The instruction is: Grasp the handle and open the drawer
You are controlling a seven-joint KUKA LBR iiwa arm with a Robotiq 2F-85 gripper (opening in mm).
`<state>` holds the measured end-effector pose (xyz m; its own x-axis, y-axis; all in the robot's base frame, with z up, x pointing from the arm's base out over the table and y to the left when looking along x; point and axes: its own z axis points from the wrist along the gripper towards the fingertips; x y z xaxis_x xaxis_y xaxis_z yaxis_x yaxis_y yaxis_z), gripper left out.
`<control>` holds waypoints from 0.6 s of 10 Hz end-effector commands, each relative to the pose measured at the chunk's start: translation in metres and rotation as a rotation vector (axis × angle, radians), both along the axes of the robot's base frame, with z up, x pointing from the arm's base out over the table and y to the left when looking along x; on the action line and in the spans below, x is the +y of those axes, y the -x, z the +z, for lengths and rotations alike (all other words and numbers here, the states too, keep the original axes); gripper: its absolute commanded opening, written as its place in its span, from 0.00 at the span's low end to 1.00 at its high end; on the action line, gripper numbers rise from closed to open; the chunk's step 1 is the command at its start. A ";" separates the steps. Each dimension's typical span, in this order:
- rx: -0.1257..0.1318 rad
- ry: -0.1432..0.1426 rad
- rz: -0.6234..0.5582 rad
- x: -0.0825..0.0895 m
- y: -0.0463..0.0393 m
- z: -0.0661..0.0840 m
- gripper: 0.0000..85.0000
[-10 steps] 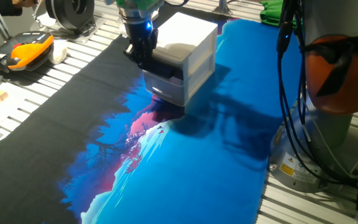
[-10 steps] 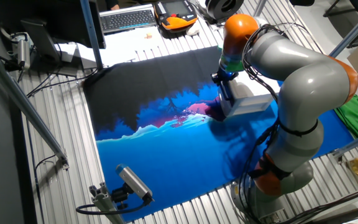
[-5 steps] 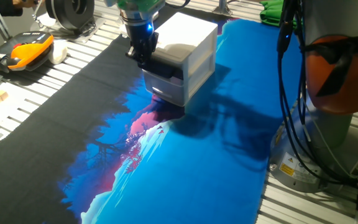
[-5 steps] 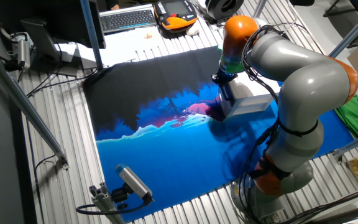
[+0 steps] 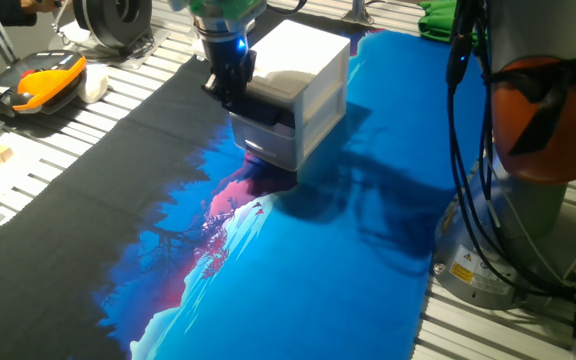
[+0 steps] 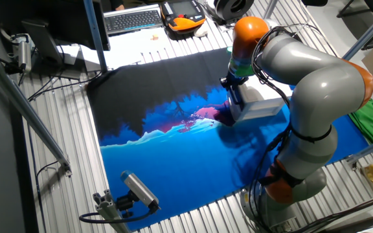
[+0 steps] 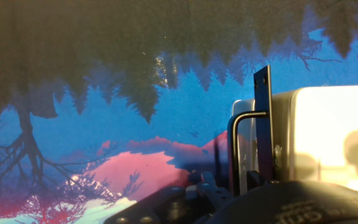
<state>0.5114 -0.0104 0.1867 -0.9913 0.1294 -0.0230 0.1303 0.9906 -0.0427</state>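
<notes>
A small white cabinet [image 5: 303,70] stands on the mat at the back middle. Its upper drawer [image 5: 268,108] has the black bar handle [image 7: 263,121] along its front; in the hand view the bar stands upright, right of centre, against the pale drawer front [image 7: 328,130]. The second drawer [image 5: 268,148], with a pale translucent front, sits below. My gripper [image 5: 230,97] reaches down to the left end of the upper drawer's front, at the handle; it also shows in the other fixed view [image 6: 233,90]. The fingertips are hidden, so I cannot tell whether they hold the bar.
A blue, black and pink printed mat [image 5: 268,260] covers the table. An orange-black device [image 5: 33,82] and a keyboard [image 6: 132,19] lie off the mat. A green cloth [image 6: 368,116] lies at the far side. My arm's base [image 5: 538,120] stands beside the mat.
The gripper has closed very slightly at the drawer front. The cabinet and the drawers have not visibly moved.
</notes>
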 end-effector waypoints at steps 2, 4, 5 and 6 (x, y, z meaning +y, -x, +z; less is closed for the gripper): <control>-0.001 0.002 0.000 0.000 0.0005 0.000 0.40; -0.001 0.002 0.002 0.000 0.0006 -0.002 0.40; -0.001 0.003 0.001 -0.001 0.0006 -0.002 0.40; -0.003 0.005 0.001 -0.001 0.0005 -0.004 0.40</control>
